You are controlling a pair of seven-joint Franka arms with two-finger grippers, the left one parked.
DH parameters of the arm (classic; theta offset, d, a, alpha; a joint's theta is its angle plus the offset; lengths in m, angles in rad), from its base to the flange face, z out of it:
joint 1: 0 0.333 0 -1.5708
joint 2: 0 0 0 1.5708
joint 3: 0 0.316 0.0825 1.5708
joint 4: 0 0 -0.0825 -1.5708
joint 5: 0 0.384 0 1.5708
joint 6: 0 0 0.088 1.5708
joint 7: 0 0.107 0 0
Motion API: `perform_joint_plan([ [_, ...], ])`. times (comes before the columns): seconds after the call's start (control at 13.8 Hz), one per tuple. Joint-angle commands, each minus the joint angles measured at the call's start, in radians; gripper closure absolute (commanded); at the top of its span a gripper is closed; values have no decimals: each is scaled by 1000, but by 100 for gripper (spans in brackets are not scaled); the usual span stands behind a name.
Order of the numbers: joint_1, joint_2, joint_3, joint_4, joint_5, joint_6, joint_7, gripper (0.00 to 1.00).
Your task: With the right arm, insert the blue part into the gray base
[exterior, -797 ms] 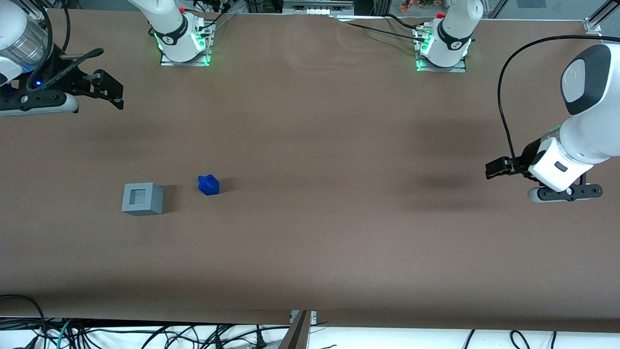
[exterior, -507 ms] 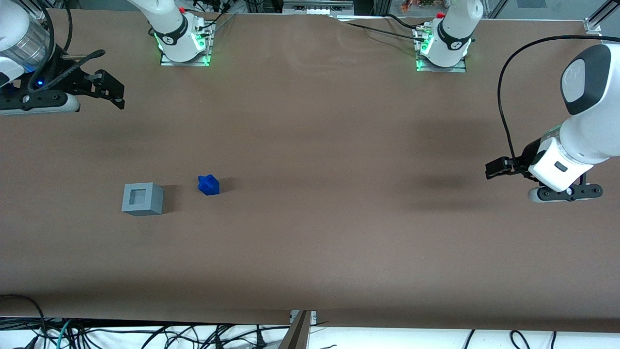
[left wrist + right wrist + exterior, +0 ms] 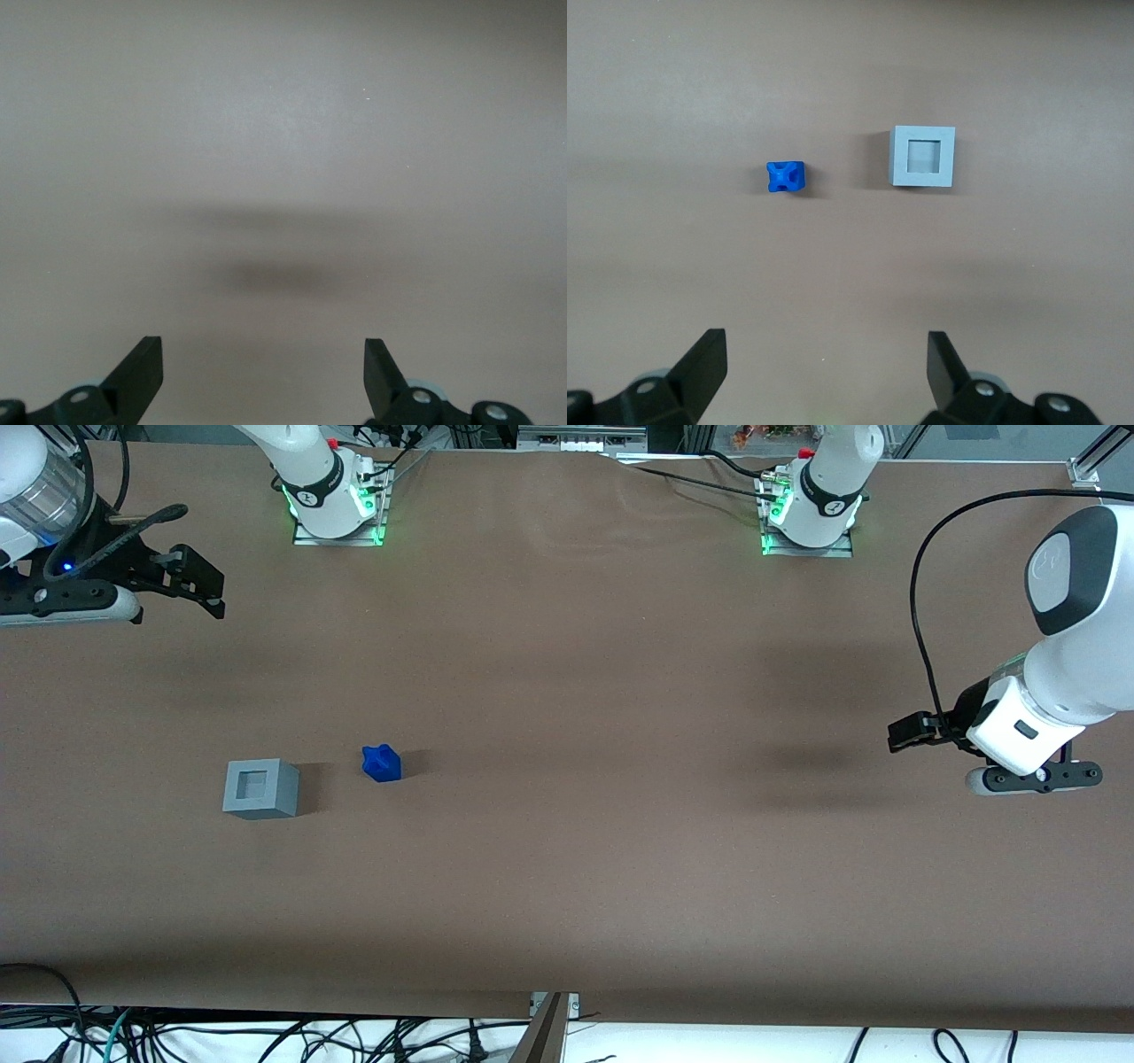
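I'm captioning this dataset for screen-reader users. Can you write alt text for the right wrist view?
Seen from above, a small blue part and a larger gray base with a square recess in its top sit apart, side by side, on a brown table. The right arm's gripper hovers high over them, fingers open and holding nothing.
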Motion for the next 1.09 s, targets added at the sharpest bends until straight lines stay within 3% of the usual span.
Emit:
perform_joint_plan([
  [0.0,4,-34,3,-31,1,6,8,0],
  [1.01,2,-34,-6,-49,4,10,-36,0],
])
